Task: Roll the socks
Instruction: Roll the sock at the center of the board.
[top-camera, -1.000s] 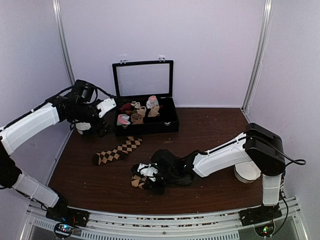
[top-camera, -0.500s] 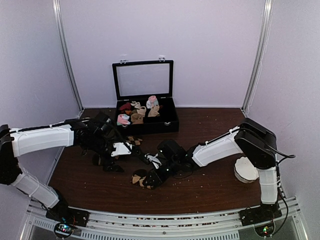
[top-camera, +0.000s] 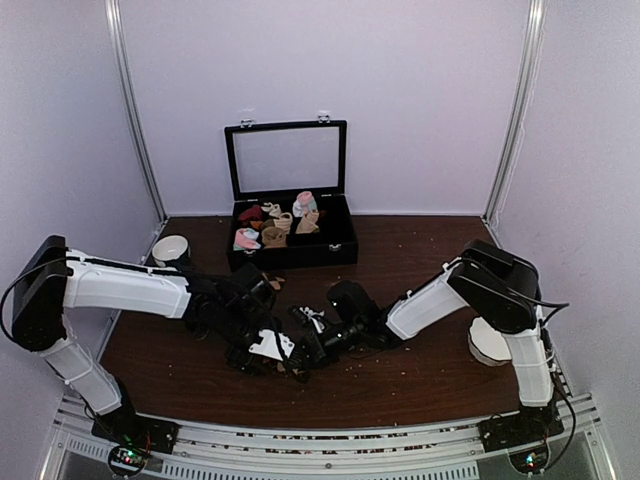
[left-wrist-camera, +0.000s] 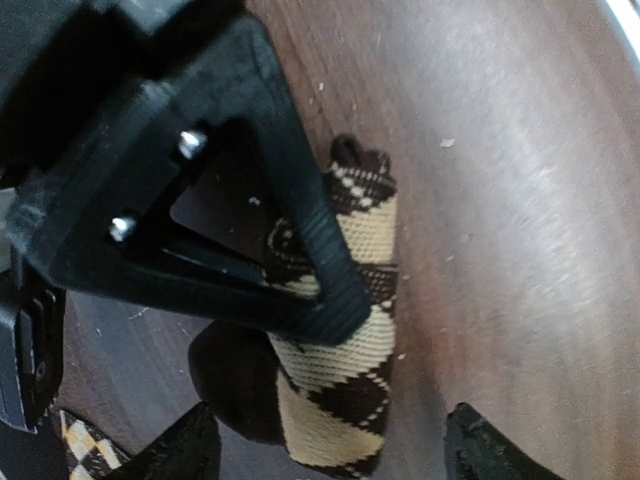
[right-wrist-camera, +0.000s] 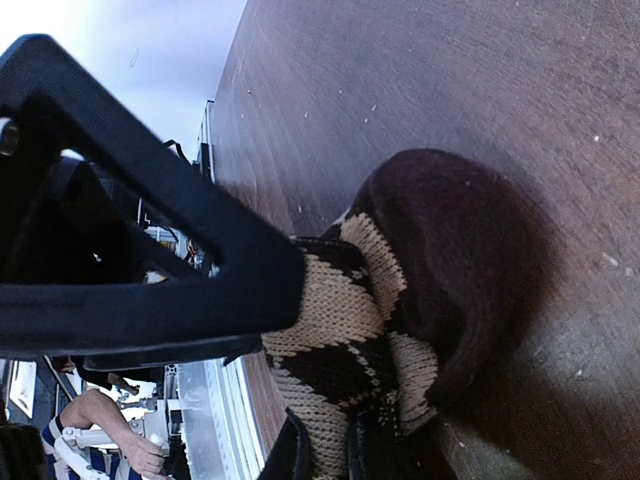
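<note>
Brown-and-tan argyle fabric socks (left-wrist-camera: 362, 300), rolling step: right pincer (right-wrist-camera: 330, 455) clamps them, left pincer (left-wrist-camera: 335, 445) straddles wide. Next, probably: close left, tuck.

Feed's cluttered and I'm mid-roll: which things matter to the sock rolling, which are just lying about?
Job: argyle socks, left hand, right hand.
Lying about: black case, small sock rolls inside it, left white bowl, right white bowl.
</note>
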